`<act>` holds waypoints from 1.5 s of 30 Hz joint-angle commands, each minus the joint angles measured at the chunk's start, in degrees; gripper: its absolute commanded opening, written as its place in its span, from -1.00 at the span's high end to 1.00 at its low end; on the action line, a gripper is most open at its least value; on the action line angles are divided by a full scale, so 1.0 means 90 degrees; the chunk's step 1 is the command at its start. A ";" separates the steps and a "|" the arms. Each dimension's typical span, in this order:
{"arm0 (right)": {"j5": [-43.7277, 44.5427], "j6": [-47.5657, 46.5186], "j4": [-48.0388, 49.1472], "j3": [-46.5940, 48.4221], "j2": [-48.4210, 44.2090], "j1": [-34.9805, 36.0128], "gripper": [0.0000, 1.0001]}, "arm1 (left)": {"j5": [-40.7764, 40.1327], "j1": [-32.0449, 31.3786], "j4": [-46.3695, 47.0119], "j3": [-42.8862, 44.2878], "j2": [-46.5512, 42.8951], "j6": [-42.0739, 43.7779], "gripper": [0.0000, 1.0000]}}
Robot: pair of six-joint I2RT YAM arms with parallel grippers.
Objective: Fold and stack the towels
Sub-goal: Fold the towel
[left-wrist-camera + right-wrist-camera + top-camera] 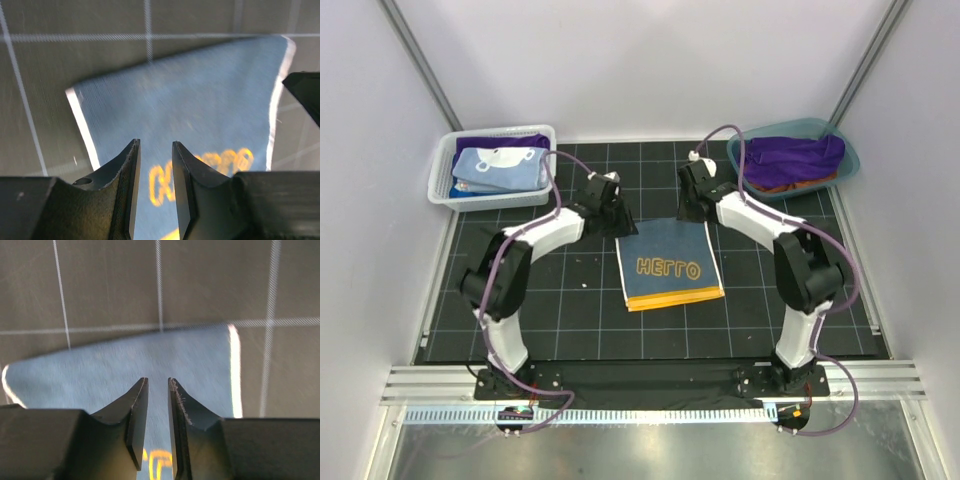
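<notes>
Navy towel (670, 262) flat; left gripper (154, 145), right gripper (157, 381) hover above.

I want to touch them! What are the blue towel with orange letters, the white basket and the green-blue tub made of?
Towel: soft woven cloth, matte; fine threads show up close. Basket: probably hard white plastic, with mesh walls. Tub: likely smooth plastic, and its rim looks slightly see-through.

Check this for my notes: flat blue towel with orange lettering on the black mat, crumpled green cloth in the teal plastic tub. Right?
No: the top external view shows the crumpled cloth in the teal plastic tub is deep purple, not green. The flat blue towel does lie on the black mat.
</notes>
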 commanded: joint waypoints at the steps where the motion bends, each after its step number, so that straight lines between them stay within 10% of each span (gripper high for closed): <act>1: -0.0408 -0.0258 0.0390 0.0519 0.0452 -0.0141 0.42 | 0.0374 0.0213 0.0353 0.0466 0.0530 0.0324 0.30; 23: -0.0311 0.0171 0.0722 -0.0563 0.0923 -0.0766 0.53 | 0.0178 0.0858 -0.0467 0.1736 0.2201 0.0539 0.24; 45: 0.0274 -0.0317 0.0166 0.0364 0.0356 -0.0776 0.20 | -0.0397 0.0858 -0.0408 0.1560 0.0746 0.0998 0.18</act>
